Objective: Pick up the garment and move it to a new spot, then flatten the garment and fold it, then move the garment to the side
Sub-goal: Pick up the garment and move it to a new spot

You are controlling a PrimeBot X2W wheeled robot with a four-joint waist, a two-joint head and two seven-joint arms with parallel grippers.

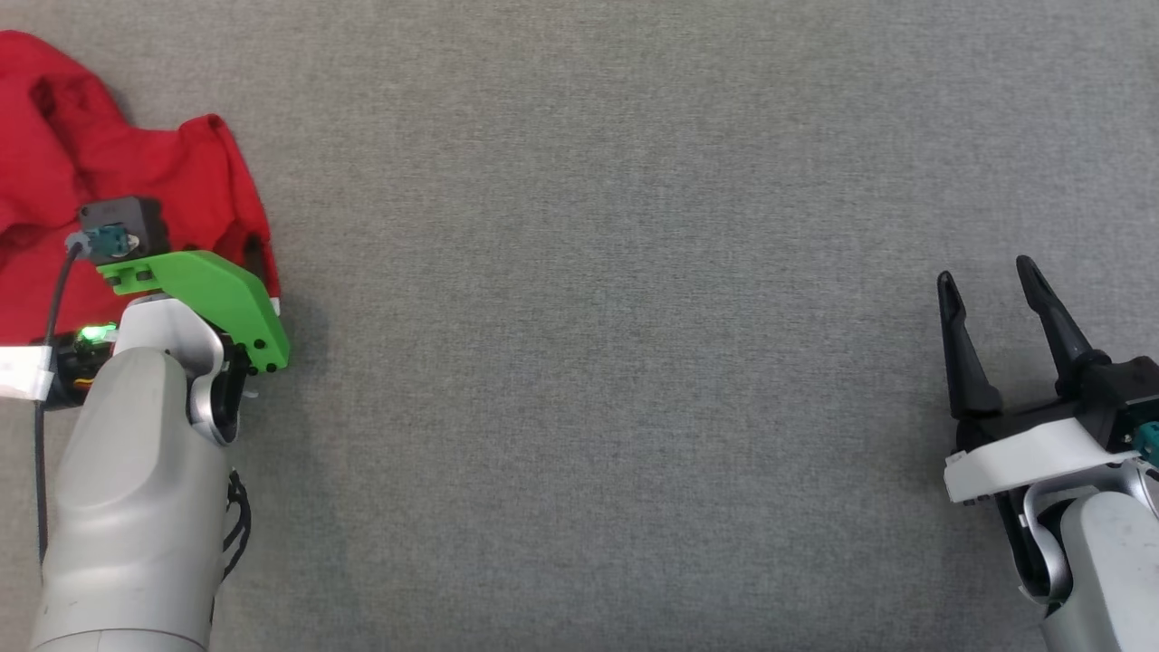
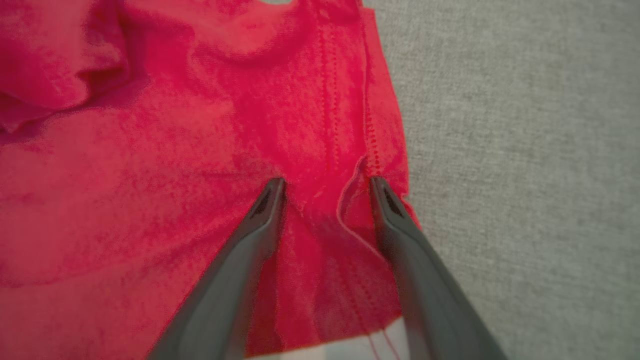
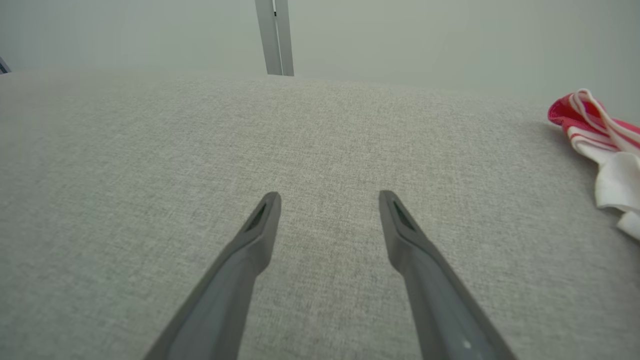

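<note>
The red garment (image 1: 63,172) lies crumpled at the far left of the grey surface, partly cut off by the head view's edge. My left arm reaches down over its right edge, and the green wrist mount (image 1: 199,294) hides the fingers from above. In the left wrist view my left gripper (image 2: 327,185) stands open. Both tips press into the garment (image 2: 150,175) near its stitched hem, with a small ridge of cloth between them. My right gripper (image 1: 985,272) hovers open at the right, far from the garment, with nothing between its fingers (image 3: 250,250).
The grey fabric surface (image 1: 598,362) stretches wide between the two arms. A red and white striped cloth (image 3: 600,145) lies at the right edge of the right wrist view. A pale upright post (image 3: 274,35) stands beyond the surface's far edge.
</note>
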